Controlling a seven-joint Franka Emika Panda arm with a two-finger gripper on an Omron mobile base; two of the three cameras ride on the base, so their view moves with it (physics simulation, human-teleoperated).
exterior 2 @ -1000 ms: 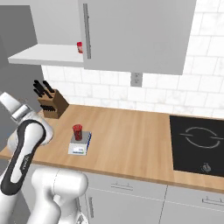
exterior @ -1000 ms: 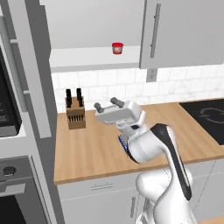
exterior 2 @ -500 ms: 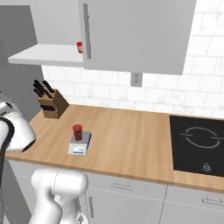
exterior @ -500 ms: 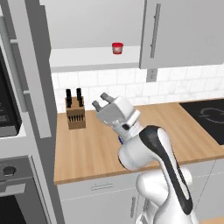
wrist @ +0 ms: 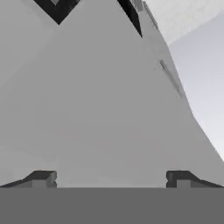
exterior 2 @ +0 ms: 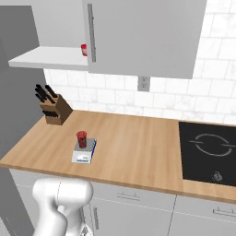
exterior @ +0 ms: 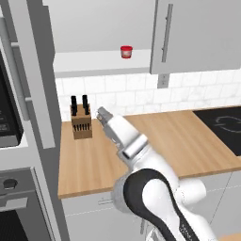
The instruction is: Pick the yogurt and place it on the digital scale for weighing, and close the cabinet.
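yogurt: dark red cup [exterior 2: 81,138] stands upright on the digital scale [exterior 2: 84,151], on the wooden counter [exterior 2: 138,147] in front of the knife block [exterior 2: 54,110]. placing looks done.
step: what's left is closing the cabinet [exterior 2: 143,37]. right door is flush; the left side is open, with the bare shelf [exterior: 101,63] exposed and a brighter red cup [exterior: 125,52] sitting on it.
gripper: [exterior: 103,114] raised over the counter near the knife block, pointing up and left. fingers apart, holding nothing; in the hand view both tips [wrist: 41,178] sit wide with only grey surface between them.
next move: my read is the arm has to get outside the open left door, which i take to be the grey panel [exterior: 33,80] at the left of the left base view, and push it round toward the shelf front. needs contact on the outer face or near the handle, not the edge.
risk: a push near the hinge would likely slip or stall.
left base view: shows arm, gripper and the open shelf head-on; scale and yogurt are behind the arm there.
right base view: shows yogurt and scale clearly, plus the hob [exterior 2: 209,152].
hand view: close grey panel, can't tell which surface it is.
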